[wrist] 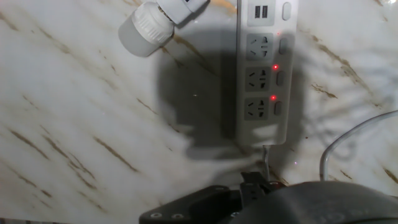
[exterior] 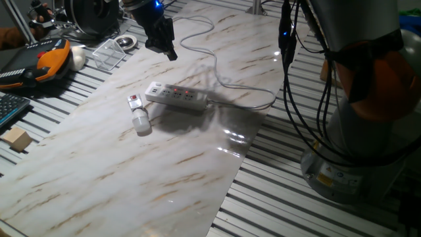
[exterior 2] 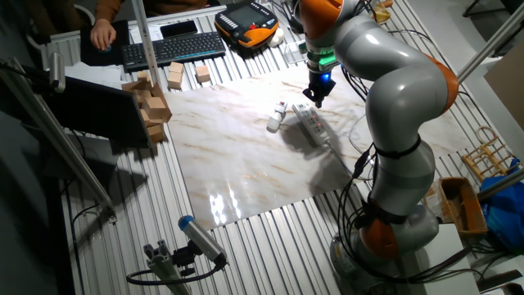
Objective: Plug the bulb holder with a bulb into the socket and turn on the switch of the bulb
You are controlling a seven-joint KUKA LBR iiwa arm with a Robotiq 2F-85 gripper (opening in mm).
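The bulb holder (exterior: 135,102), a small white box with a red switch (exterior: 134,99), lies on its side on the marble board, with its bulb (exterior: 142,124) pointing toward the front. It lies just left of the socket strip (exterior: 176,96), close to its end, not plugged in. My gripper (exterior: 162,47) hangs in the air behind and above the strip, empty, and its fingers are shut. In the other fixed view the gripper (exterior 2: 316,92) is above the strip (exterior 2: 311,124) and the holder (exterior 2: 281,109). The hand view shows the strip (wrist: 264,74) and the bulb (wrist: 146,30) below; my fingertips are visible at the bottom there.
The strip's pale cable (exterior: 227,84) loops across the board to the back. An orange-black pendant (exterior: 46,59), a cream ball (exterior: 77,58), a clear box (exterior: 108,52) and a metal bowl (exterior: 125,43) stand at back left. A wooden block (exterior: 16,139) and a keyboard (exterior: 10,108) are at left.
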